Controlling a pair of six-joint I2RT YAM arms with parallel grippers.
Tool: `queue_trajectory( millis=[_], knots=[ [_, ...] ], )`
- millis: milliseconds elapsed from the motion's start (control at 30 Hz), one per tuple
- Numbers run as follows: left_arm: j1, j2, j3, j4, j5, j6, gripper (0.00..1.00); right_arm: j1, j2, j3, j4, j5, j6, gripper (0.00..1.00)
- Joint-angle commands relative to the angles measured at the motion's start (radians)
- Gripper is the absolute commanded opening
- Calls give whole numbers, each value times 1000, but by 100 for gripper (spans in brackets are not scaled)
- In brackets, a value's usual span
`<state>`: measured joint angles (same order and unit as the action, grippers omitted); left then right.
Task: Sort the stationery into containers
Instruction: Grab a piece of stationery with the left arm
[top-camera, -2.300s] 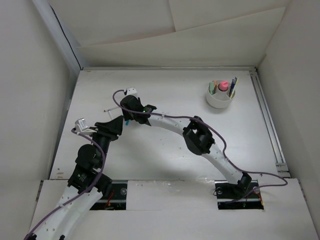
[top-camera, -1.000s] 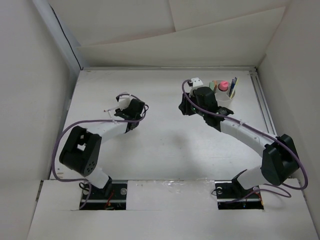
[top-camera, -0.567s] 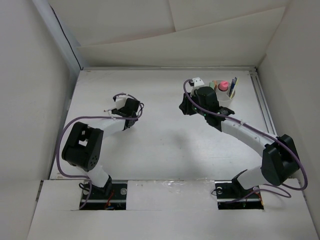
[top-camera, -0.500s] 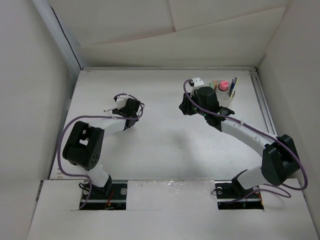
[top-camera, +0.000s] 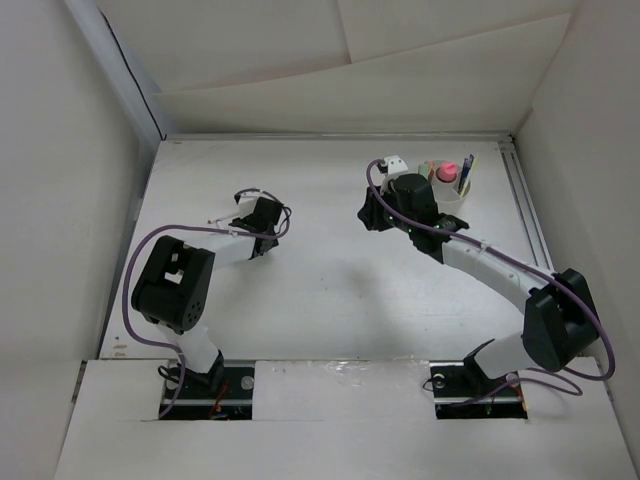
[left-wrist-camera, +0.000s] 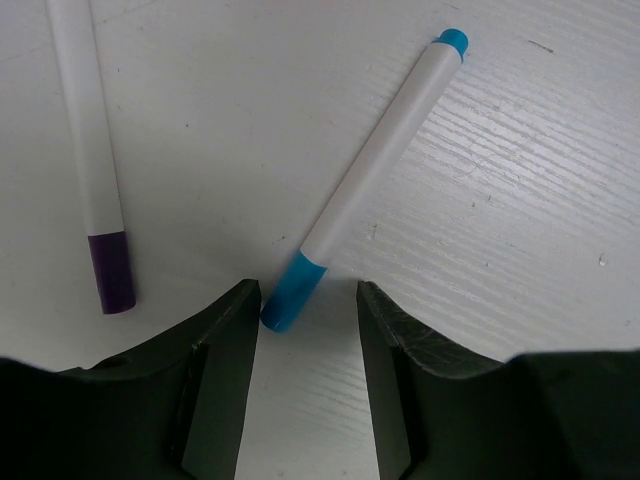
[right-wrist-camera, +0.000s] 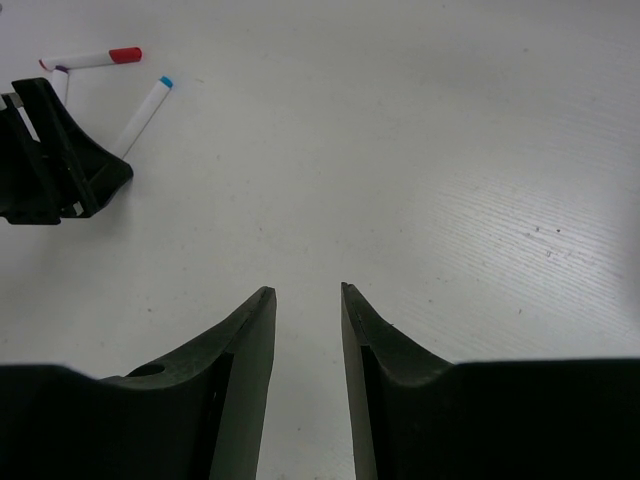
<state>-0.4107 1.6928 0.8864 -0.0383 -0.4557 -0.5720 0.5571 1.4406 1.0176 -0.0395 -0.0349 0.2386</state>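
Observation:
A white marker with a blue cap (left-wrist-camera: 370, 170) lies on the table, its cap end between the tips of my open left gripper (left-wrist-camera: 305, 298), which sits low over it (top-camera: 255, 228). A white marker with a purple cap (left-wrist-camera: 90, 150) lies just to the left. A thin white pen with a red tip (right-wrist-camera: 95, 58) lies beyond them. My right gripper (right-wrist-camera: 305, 292) is open and empty, hovering left of the round white cup (top-camera: 440, 198). The cup holds a pink-capped item (top-camera: 447, 171), a dark pen (top-camera: 466, 170) and green and orange pieces.
White walls enclose the table on three sides. A metal rail (top-camera: 533, 240) runs along the right edge. The left arm's purple cable (top-camera: 135, 270) loops out to the left. My left gripper shows in the right wrist view (right-wrist-camera: 60, 150).
The right arm has withdrawn from the left side to beside the cup. The left arm has reached out over the loose markers and settled lower over the blue-capped one.

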Motion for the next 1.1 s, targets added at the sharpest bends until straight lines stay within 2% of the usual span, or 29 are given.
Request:
queue_trajectory(
  millis=[0, 133, 300, 533, 667, 767, 800, 933, 1000, 1033, 1067],
  knots=[
    [0, -1, 16, -9, 8, 11, 39, 3, -22, 1, 56, -3, -9, 39],
    [0, -19, 25, -20, -17, 11, 39, 3, -22, 1, 56, -3, -9, 39],
    [0, 4, 45, -32, -17, 11, 24, 3, -31, 1, 56, -3, -9, 39],
    [0, 4, 45, -32, -8, 11, 15, 3, -40, 1, 56, 6, -9, 53],
    [0, 4, 26, -23, -8, 1, 5, 3, -40, 1, 56, 6, -9, 54],
    [0, 4, 26, -23, -8, 1, 6, 3, -49, 1, 56, 6, -9, 55],
    [0, 4, 26, -23, -8, 1, 13, 3, -60, 1, 56, 6, -9, 55],
    [0, 4, 17, -23, 3, 1, 25, -6, -69, -8, 56, 6, -9, 55],
    [0, 4, 17, -14, 3, 1, 22, -6, -69, -8, 56, 6, -9, 55],
    [0, 4, 17, -14, 3, 1, 18, -6, -69, -8, 56, 6, -9, 55],
    [0, 4, 17, -14, 3, 1, 9, -6, -69, -8, 56, 6, -9, 55]
  ],
)
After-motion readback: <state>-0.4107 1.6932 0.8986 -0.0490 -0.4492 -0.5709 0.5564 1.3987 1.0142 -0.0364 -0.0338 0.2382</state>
